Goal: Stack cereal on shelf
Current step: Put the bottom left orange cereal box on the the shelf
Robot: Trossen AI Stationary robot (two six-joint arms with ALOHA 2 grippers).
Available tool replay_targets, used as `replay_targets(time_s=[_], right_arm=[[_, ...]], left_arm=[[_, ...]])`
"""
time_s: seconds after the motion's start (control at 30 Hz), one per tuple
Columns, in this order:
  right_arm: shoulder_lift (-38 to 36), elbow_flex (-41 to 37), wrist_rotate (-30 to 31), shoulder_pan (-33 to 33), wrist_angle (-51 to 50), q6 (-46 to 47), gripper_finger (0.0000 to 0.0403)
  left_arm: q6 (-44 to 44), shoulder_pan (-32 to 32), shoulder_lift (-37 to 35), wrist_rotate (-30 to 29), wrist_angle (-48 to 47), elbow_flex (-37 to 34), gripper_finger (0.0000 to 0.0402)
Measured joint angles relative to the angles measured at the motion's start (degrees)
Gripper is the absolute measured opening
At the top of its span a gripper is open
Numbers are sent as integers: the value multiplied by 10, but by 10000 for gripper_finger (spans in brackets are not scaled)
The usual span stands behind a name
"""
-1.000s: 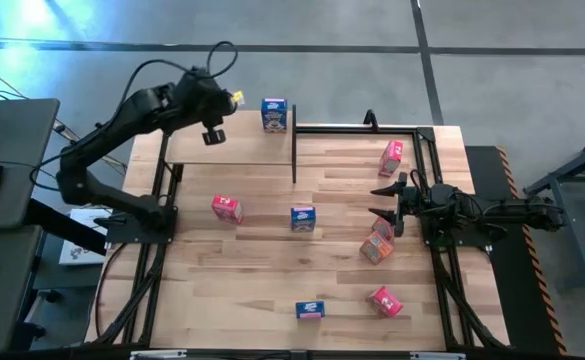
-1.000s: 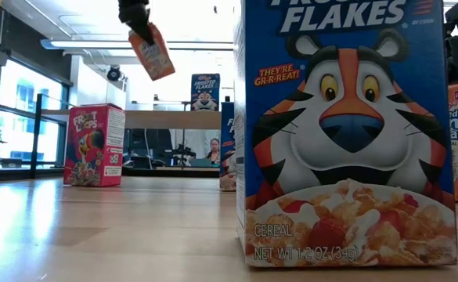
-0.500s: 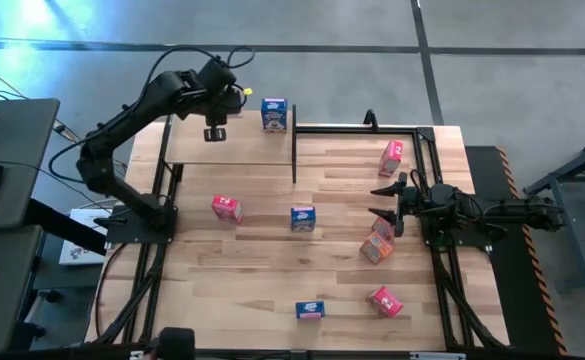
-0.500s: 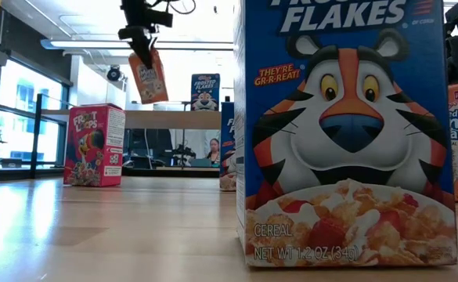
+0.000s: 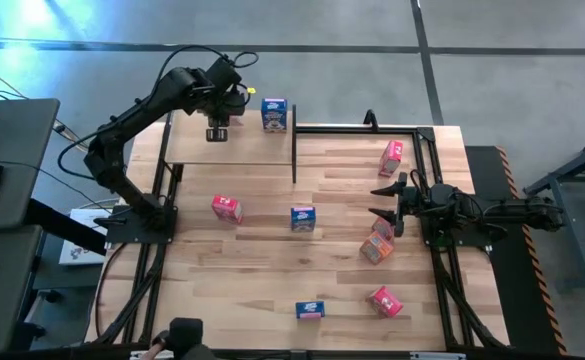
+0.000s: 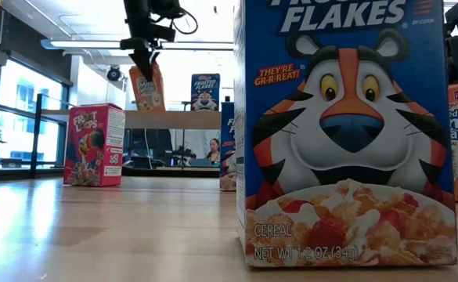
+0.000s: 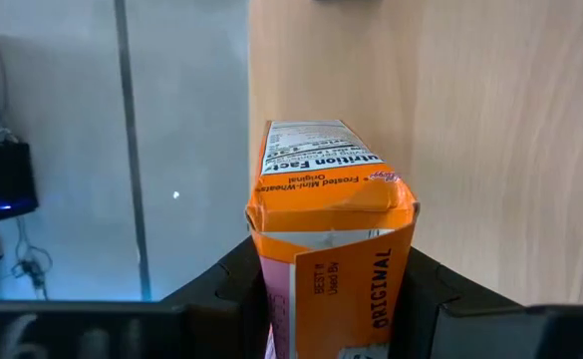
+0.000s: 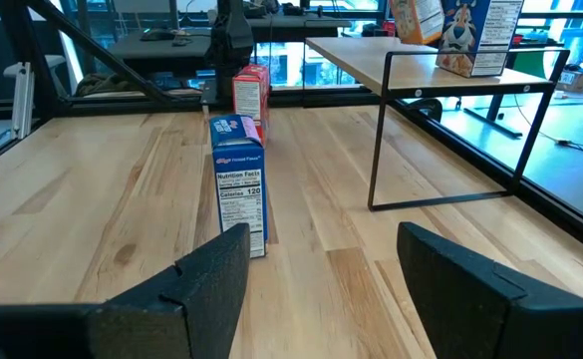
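My left gripper point(image 6: 144, 55) is shut on an orange cereal box point(image 6: 146, 88) over the far-left shelf board point(image 5: 242, 148). The box's bottom is level with the board; I cannot tell whether it touches. A blue box point(image 5: 274, 114) stands on the shelf to its right. My right gripper point(image 5: 385, 205) is open and empty at the table's right side, next to an orange box point(image 5: 377, 246). On the tabletop stand pink boxes point(image 5: 227, 207) point(image 5: 391, 155) point(image 5: 385, 301) and blue boxes point(image 5: 303, 218) point(image 5: 310, 310). My left gripper pinches the orange box's upper end point(image 7: 276, 289) between its two fingers point(image 7: 426, 294), one on each of two opposite sides. The fingers come from above, pointing down. The box hangs nearly upright below them, its lower end point(image 7: 316, 160) toward the shelf board.
The shelf's black posts and frame point(image 5: 294, 150) stand at the board's right edge. A black frame rail point(image 5: 427, 150) runs along the table's right side. A person shows at the table's near edge point(image 5: 182, 335). Bare board lies left of the orange box.
My left gripper has gone down toward the shelf board and a little toward the table's right with the orange box. The box has tipped from tilted to nearly upright and now stands next to the blue box's left.
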Motion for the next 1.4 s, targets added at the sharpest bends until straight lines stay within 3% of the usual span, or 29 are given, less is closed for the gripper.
replay_targets(time_s=[0.47,0.97,1.4], right_arm=[[0,0,0,0,0,0,248],[0,0,0,0,-4,0,248],[0,0,0,0,-4,0,248]], left_arm=[[-1,6,23,16,-1,2,128],[5,18,25,18,-5,0,211],[15,19,24,18,-4,39,228]])
